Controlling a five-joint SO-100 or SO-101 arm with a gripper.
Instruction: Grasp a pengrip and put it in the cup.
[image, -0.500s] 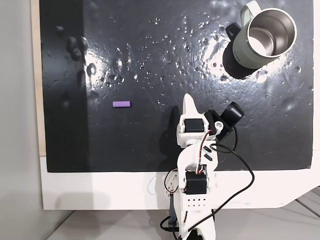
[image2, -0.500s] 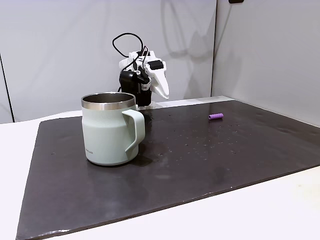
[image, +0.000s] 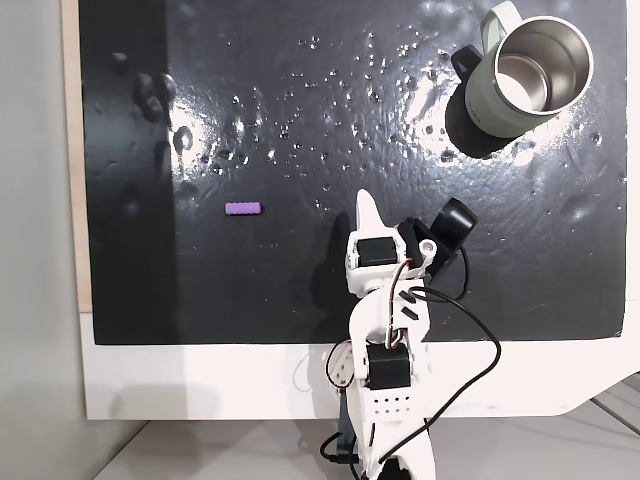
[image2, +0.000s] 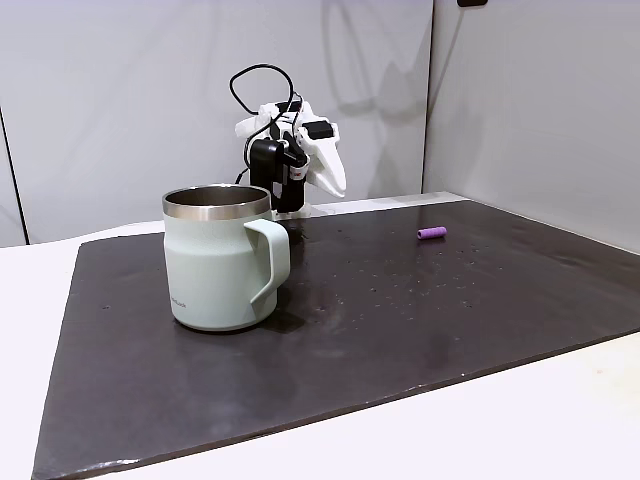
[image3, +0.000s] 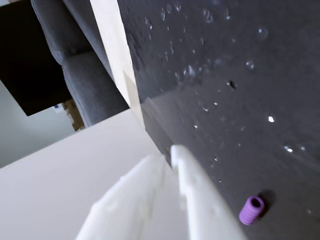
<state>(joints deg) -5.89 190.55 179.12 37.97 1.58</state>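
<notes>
The pengrip (image: 243, 209) is a small purple ribbed cylinder lying flat on the black mat, left of centre in the overhead fixed view. It also lies at the mat's right in the side fixed view (image2: 432, 233) and at the lower right of the wrist view (image3: 251, 210). The cup (image: 525, 75), a pale green mug with a steel inside, stands upright at the far right corner and near the front in the side view (image2: 215, 262). My white gripper (image: 367, 206) hangs above the mat's near edge, well right of the pengrip. Its fingers (image3: 187, 175) are pressed together, holding nothing.
The black mat (image: 300, 100) is speckled with shiny droplets and lies on a white table (image: 200, 380). A wooden strip (image: 70, 150) borders the mat's left side. Black cables (image: 480, 350) loop beside the arm's base. A grey wall stands behind the arm in the side view.
The arm has swung a little toward the pengrip's side: the gripper tip has shifted left in the overhead view and right in the side view. Pengrip and cup have not moved.
</notes>
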